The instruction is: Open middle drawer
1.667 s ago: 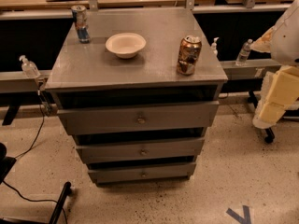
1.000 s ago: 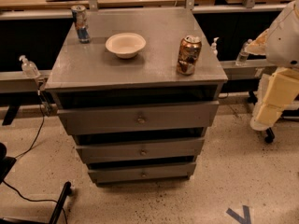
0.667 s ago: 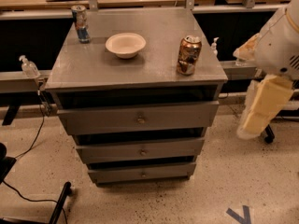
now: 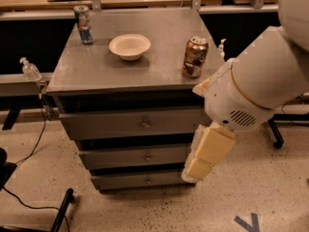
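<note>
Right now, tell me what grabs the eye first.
The big white arm fills the right, its end effector hanging low at the cabinet's right edge, beside the middle drawer. On top sit a bowl, a brown can near the right edge and a blue can back left.

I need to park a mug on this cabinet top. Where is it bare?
Bare: the cabinet top in front of the bowl and blue can, out to its left edge. Crowded: the right front corner, with the brown can; the gripper hangs below it, beside the middle drawer's right end.
</note>
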`<state>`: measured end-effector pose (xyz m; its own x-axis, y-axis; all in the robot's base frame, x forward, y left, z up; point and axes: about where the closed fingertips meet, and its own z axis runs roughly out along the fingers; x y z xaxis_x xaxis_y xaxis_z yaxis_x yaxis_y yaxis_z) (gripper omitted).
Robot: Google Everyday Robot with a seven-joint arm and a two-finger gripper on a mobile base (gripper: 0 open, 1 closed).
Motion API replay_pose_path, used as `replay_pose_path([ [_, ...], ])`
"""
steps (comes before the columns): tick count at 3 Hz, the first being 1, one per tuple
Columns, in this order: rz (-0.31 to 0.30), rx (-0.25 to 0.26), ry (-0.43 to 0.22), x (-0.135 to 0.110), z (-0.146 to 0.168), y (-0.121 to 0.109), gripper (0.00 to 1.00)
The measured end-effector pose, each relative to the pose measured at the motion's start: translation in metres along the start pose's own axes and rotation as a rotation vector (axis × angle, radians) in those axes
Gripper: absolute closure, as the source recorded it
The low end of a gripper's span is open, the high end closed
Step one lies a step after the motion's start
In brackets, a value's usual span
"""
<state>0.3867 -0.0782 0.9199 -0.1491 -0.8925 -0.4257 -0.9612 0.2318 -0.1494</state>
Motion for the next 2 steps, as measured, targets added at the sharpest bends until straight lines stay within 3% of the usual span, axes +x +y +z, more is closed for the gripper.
replay_pose_path([
  [1, -0.003, -0.014, -0.009, -0.003, 0.005, 0.003, 0.0],
  [2, 0.064, -0.077, -0.087, 0.031, 0.091, 0.02, 0.0],
])
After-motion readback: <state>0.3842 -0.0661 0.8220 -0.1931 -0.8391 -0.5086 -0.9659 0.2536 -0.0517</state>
